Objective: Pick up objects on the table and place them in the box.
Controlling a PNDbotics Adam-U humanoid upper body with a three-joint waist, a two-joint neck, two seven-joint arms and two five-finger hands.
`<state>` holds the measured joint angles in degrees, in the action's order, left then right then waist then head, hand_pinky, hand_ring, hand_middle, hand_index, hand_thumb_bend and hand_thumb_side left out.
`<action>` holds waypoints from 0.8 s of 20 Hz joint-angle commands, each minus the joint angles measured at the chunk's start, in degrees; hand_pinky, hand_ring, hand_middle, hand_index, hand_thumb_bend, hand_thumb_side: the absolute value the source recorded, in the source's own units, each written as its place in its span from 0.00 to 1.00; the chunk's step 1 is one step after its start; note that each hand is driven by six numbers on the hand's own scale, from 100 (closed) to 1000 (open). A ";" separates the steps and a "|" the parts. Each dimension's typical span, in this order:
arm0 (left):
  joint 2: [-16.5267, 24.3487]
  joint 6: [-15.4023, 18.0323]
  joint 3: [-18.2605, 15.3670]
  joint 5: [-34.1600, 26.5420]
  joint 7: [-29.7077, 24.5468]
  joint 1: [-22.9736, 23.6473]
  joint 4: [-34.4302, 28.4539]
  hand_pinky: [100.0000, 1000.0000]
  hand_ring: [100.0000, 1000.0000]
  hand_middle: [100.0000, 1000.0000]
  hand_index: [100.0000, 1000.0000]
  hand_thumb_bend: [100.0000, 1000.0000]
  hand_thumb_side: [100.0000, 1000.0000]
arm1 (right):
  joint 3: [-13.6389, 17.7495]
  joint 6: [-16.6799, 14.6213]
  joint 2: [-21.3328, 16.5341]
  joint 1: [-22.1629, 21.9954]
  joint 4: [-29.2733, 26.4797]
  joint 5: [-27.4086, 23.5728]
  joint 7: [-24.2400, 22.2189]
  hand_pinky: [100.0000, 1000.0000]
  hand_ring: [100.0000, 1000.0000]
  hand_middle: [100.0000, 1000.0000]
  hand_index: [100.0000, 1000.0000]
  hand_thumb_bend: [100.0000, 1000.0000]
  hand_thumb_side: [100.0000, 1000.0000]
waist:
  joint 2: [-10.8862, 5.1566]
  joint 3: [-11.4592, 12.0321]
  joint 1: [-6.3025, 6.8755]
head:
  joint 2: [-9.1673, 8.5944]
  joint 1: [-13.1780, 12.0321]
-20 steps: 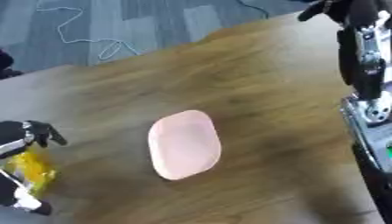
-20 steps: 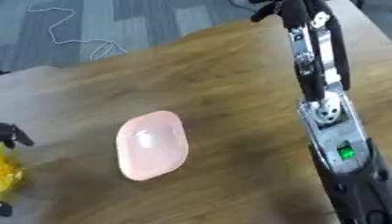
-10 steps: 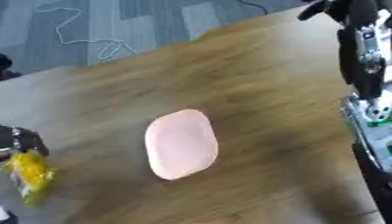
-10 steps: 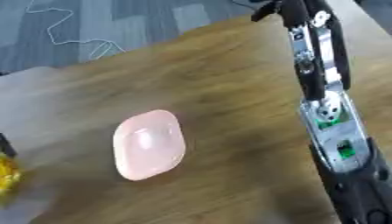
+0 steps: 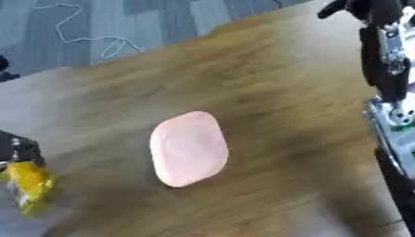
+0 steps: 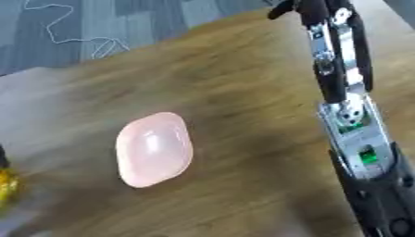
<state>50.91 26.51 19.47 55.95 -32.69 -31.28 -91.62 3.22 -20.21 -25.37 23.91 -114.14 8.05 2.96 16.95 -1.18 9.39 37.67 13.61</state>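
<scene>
Far left, my left hand (image 5: pixel 18 149) sits at the desk (image 5: pixel 284 92) edge, dark and blurred; I can't tell how its fingers stand. A yellow packet (image 5: pixel 29 187) hangs just below it (touching, it seems). Mid-desk lies a pink dish (image 6: pixel 154 149), flat. Right side, my right arm (image 6: pixel 344 88) stretches away; its hand (image 6: pixel 304 6) sits at the top edge, fingers unreadable.

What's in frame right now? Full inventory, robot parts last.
pink dish: 1, pale pink, rounded, middle of the table
yellow packet: 1, yellow, near the left edge
table: 1, brown wood, fills most of the view
cable: 1, white, on the grey floor beyond the table
left robot hand: black, at the left edge, just above the packet; fingers not readable
right arm: black and silver, along the right side; its hand at the top, unclear
</scene>
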 commanded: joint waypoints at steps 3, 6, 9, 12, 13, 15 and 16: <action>2.32 1.67 -0.47 4.56 1.10 -1.02 -1.08 0.68 0.71 0.73 0.80 1.00 0.28 | 0.26 -0.21 -1.57 0.54 -0.46 0.05 -0.01 0.50 0.65 0.71 0.80 0.00 0.92 | -0.54 -0.11 -0.43 | 0.37 -0.38; 2.51 2.53 -0.35 7.09 1.53 -1.03 -1.18 0.69 0.71 0.73 0.81 1.00 0.28 | 0.27 -0.20 -1.62 0.58 -0.46 0.07 -0.02 0.50 0.65 0.71 0.80 0.00 0.92 | -0.25 -0.18 -0.52 | 0.52 -0.26; 2.55 3.17 -0.24 8.90 2.13 -0.91 -1.05 0.68 0.71 0.72 0.80 1.00 0.28 | 0.26 -0.20 -1.64 0.63 -0.46 0.06 -0.03 0.50 0.65 0.71 0.80 0.00 0.92 | -0.02 -0.25 -0.66 | 0.60 -0.03; 2.28 3.40 -0.23 9.84 2.74 -0.74 -0.78 0.68 0.70 0.72 0.80 1.00 0.29 | 0.24 -0.26 -1.60 0.69 -0.46 0.00 -0.05 0.50 0.65 0.71 0.80 0.00 0.92 | 0.21 -0.30 -0.81 | 0.66 -0.01; 2.11 3.39 -0.25 10.00 2.93 -0.69 -0.64 0.68 0.70 0.72 0.80 1.00 0.29 | 0.25 -0.27 -1.58 0.71 -0.46 0.00 -0.06 0.50 0.65 0.71 0.80 0.00 0.92 | 0.29 -0.31 -0.85 | 0.67 -0.05; 1.59 3.15 -0.42 10.13 3.35 -0.55 -0.28 0.67 0.69 0.72 0.81 1.00 0.30 | 0.27 -0.28 -1.52 0.74 -0.46 0.00 -0.06 0.50 0.65 0.71 0.80 0.00 0.92 | 0.43 -0.29 -0.95 | 0.69 -0.08; 1.09 2.78 -0.65 10.11 3.61 -0.46 0.08 0.67 0.69 0.72 0.81 1.00 0.31 | 0.29 -0.26 -1.46 0.71 -0.46 -0.01 -0.05 0.50 0.65 0.71 0.80 0.00 0.92 | 0.49 -0.24 -1.03 | 0.69 0.01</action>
<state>50.74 29.47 19.65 65.66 -29.49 -31.27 -91.43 3.22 -20.24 -25.83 23.93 -114.14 8.06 2.93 18.30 -1.49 8.75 38.06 13.61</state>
